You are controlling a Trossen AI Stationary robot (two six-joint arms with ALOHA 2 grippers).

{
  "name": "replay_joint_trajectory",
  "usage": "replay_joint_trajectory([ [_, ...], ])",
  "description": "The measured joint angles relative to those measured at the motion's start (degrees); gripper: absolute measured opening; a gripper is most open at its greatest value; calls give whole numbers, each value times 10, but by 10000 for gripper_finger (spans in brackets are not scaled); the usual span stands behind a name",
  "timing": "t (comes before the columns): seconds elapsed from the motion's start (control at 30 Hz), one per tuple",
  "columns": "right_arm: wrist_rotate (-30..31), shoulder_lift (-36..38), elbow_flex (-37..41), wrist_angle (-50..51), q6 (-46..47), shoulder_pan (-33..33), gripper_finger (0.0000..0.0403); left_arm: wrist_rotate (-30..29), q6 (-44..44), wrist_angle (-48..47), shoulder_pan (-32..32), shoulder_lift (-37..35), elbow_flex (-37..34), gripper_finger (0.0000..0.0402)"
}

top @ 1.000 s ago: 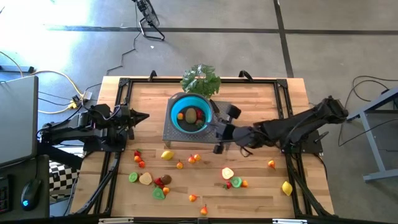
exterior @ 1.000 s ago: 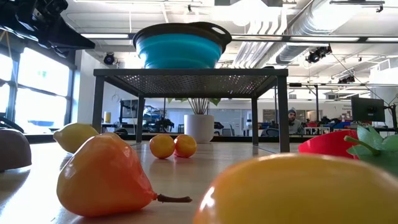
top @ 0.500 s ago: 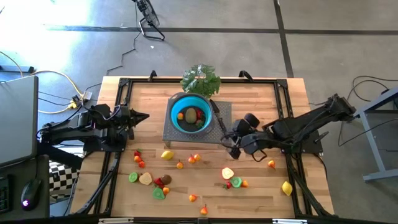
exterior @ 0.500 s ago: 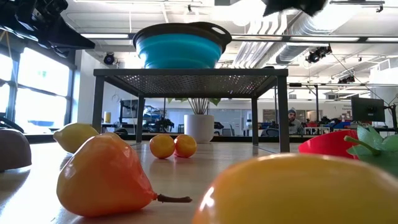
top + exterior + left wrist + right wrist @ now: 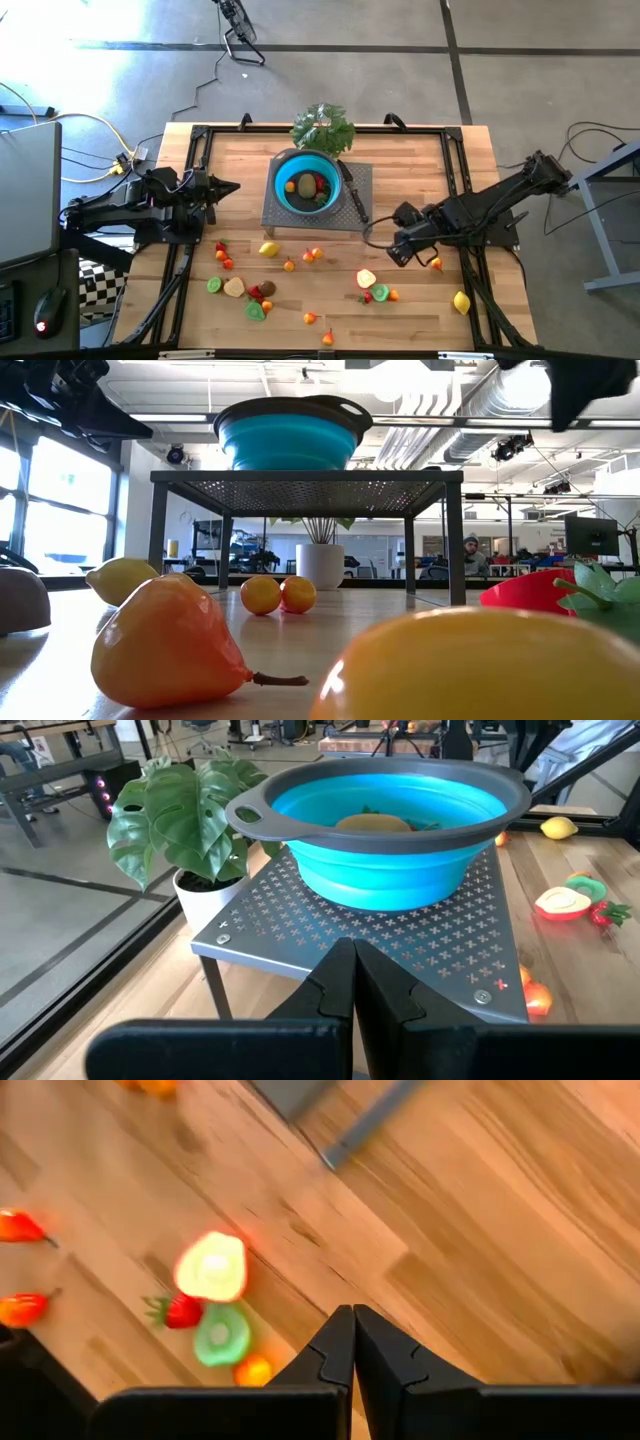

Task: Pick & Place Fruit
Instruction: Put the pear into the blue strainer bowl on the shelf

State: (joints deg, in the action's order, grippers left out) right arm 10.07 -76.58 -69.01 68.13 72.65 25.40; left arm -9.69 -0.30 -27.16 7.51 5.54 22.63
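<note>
Right now the right gripper (image 5: pixel 392 253) hangs over the wooden table (image 5: pixel 420 160) just off the near right corner of the grey mesh stand (image 5: pixel 360 180), its two fingers pressed together with nothing between them. That stand carries the blue bowl (image 5: pixel 305 182), which already holds a few pieces of fruit. The left gripper (image 5: pixel 228 187) waits to the left of the stand, fingers likewise pressed together and empty, pointing at the bowl.

Most of the fruit is loose on the table on the near side of the stand: a yellow lemon (image 5: pixel 268 249) and a small orange pair (image 5: pixel 312 255) closest to it, a red-rimmed slice (image 5: pixel 366 278) with a strawberry (image 5: pixel 367 296) and a small orange piece (image 5: pixel 392 294) a little farther out, and another lemon (image 5: pixel 461 301) well off toward the near right corner of the table.

As a judgement, this is the reach toward a new piece, with the red-rimmed slice and its neighbours showing to the left of the fingers in the right wrist view. The next move calls for spreading the fingers, lowering over one piece only, and closing without nudging the pieces touching or just beside it.
</note>
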Motion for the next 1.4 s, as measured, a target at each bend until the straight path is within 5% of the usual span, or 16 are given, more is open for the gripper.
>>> replay_joint_trajectory([
  [0.37, -3, 0, 12, 73, 165, 68, 2, 0, 0, 0, 0, 0, 0, 0],
  [0.57, -65, 0, 43, 78, 236, 95, 2, 0, 0, 0, 0, 0, 0, 0],
  [0.87, -150, 0, 102, 78, 268, 122, 2, 0, 0, 0, 0, 0, 0, 0],
  [1.2, -162, 0, 170, 77, 296, 126, 5, 0, 0, 0, 0, 0, 0, 0],
  [1.4, -165, 0, 196, 72, 296, 126, 43, 0, 0, 0, 0, 0, 0, 0],
])
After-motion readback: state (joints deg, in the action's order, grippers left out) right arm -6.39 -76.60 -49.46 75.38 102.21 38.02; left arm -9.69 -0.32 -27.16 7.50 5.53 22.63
